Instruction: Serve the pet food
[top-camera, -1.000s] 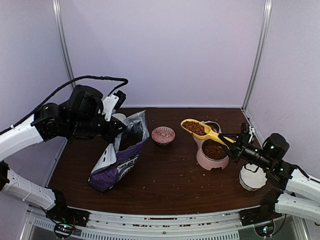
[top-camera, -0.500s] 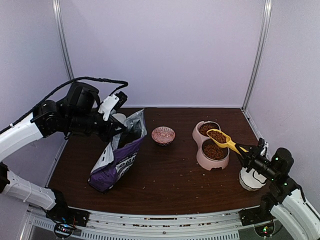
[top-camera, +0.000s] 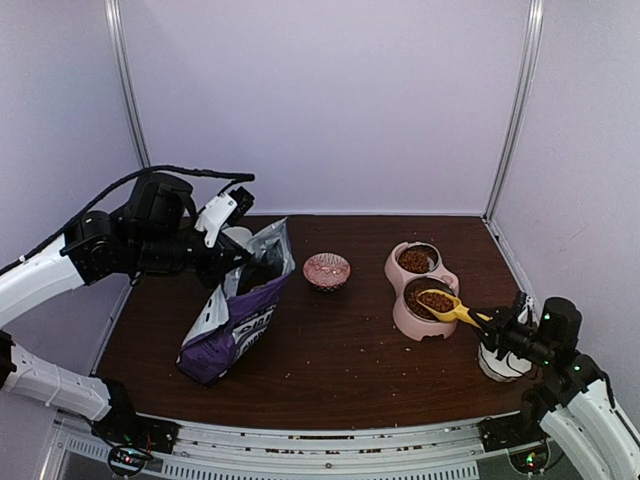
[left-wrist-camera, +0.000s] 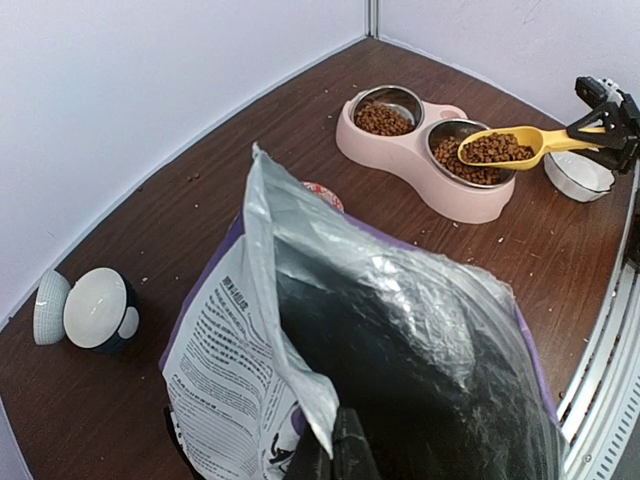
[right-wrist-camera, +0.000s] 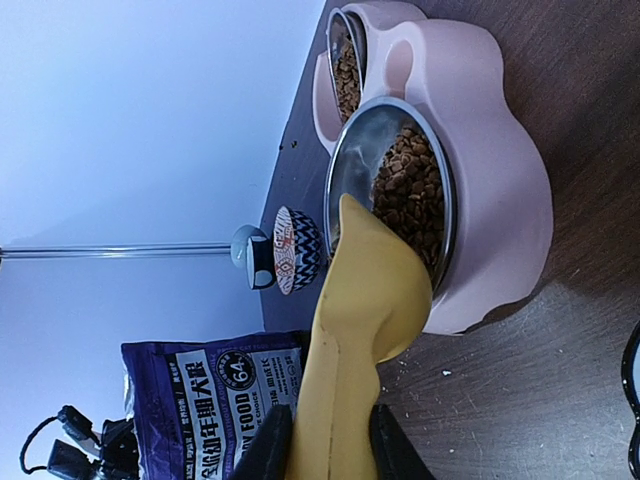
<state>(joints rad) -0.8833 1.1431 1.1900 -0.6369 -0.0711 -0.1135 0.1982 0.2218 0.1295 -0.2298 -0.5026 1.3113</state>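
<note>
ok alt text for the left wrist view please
The left gripper pinches the rim of an open purple bag, its foil lining showing. Beyond it, the right gripper holds a yellow scoop of pet food over a pink double feeder.

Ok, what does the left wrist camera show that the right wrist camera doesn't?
Only the left wrist view shows the bag open, its silver lining facing the camera, and kibble heaped in the scoop. Only the right wrist view shows the scoop's yellow underside and the bag's purple printed front. Both show the pink feeder with kibble in both halves, the scoop over one.
</note>
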